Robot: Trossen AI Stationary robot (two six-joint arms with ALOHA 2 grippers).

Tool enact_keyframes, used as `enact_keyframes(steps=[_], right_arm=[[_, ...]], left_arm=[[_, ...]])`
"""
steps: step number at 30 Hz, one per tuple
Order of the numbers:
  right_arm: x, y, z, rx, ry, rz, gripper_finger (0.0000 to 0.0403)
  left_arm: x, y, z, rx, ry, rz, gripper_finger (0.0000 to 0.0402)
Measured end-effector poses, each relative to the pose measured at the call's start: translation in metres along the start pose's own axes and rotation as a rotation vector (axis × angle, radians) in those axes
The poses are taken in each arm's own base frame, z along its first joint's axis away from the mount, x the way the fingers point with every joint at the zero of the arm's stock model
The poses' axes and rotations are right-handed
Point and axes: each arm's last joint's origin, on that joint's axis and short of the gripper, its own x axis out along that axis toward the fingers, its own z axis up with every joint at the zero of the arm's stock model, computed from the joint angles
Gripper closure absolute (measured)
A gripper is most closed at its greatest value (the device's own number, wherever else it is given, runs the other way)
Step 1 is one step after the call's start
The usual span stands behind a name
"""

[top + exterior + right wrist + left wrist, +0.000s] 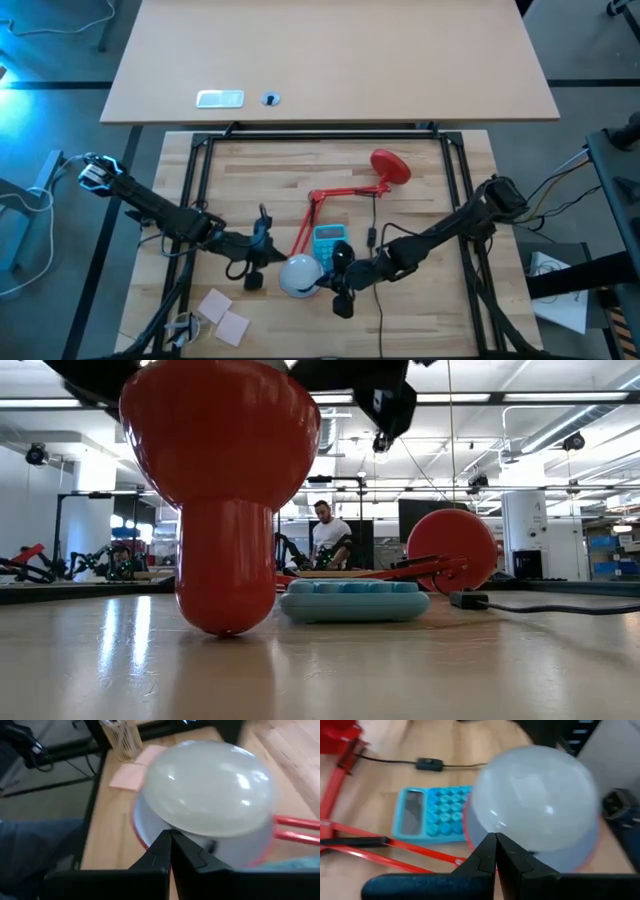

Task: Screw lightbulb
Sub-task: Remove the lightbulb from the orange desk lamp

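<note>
The lightbulb sits in the lamp shade — both grippers, left gripper and right gripper, closed and empty; next, grip and twist.

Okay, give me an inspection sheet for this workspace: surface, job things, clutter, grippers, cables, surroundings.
Surface: wooden table, no spills seen.
Job's things: lightbulb sits dome-up in the red lamp shade, which stands on the table; lamp base farther back.
Clutter: blue calculator beside the shade; pink notes near the front edge.
Grippers: left gripper and right gripper both shut, tips at the bulb from opposite sides; contact cannot be told.
Cables: lamp cord with switch crosses the table by the right arm.
Surroundings: second desk behind; a person far off in the room.
</note>
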Motion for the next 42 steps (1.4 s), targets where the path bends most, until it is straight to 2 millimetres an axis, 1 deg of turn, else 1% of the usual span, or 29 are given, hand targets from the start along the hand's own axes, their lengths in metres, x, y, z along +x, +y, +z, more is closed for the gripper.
enact_keyframes(steps=[4,7,10,12,16,19,22,25,27,31,38,40,42], right_arm=[[-0.007,-0.007,-0.001,0.012,0.05,-0.076,0.0403],[-0.014,-0.011,0.0,0.037,0.059,-0.138,0.0403],[-0.019,-0.01,0.002,0.052,0.06,-0.134,0.0403],[-0.019,-0.007,0.002,0.054,0.069,-0.099,0.0403],[-0.016,0.001,0.005,0.065,0.039,0.013,0.0403],[-0.005,0.005,0.002,0.046,0.017,0.069,0.0403],[0.002,0.006,-0.002,0.028,0.009,0.083,0.0403],[0.003,0.004,-0.003,0.023,0.024,0.07,0.0403],[0.003,0.003,-0.005,0.018,0.042,0.058,0.0403],[-0.003,-0.001,-0.003,-0.007,0.052,0.005,0.0403],[-0.018,-0.008,-0.002,-0.025,0.091,-0.126,0.0403],[-0.021,-0.008,-0.001,-0.012,0.092,-0.128,0.0403],[-0.022,-0.005,-0.001,-0.006,0.092,-0.104,0.0403]], left_arm=[[-0.009,-0.006,-0.003,-0.048,0.03,-0.061,0.0401],[-0.019,-0.006,-0.003,-0.077,0.04,-0.07,0.0401],[-0.025,-0.004,-0.004,-0.091,0.038,-0.044,0.0401],[-0.024,0.0,-0.004,-0.097,0.025,0.003,0.0401],[-0.009,0.008,-0.002,-0.132,0.011,0.054,0.0401],[0.009,0.011,0.0,-0.138,0.013,0.002,0.0401],[0.023,0.012,-0.002,-0.123,0.055,-0.024,0.0401],[0.029,0.01,0.001,-0.119,0.063,-0.026,0.0401],[0.03,0.008,0.002,-0.131,0.078,-0.065,0.0401],[0.025,0.001,0.002,-0.157,0.088,-0.133,0.0401],[0.003,-0.018,0.002,-0.156,0.077,-0.215,0.0401],[-0.002,-0.016,0.001,-0.156,0.091,-0.186,0.0401],[-0.005,-0.011,-0.003,-0.156,0.113,-0.107,0.0401]])
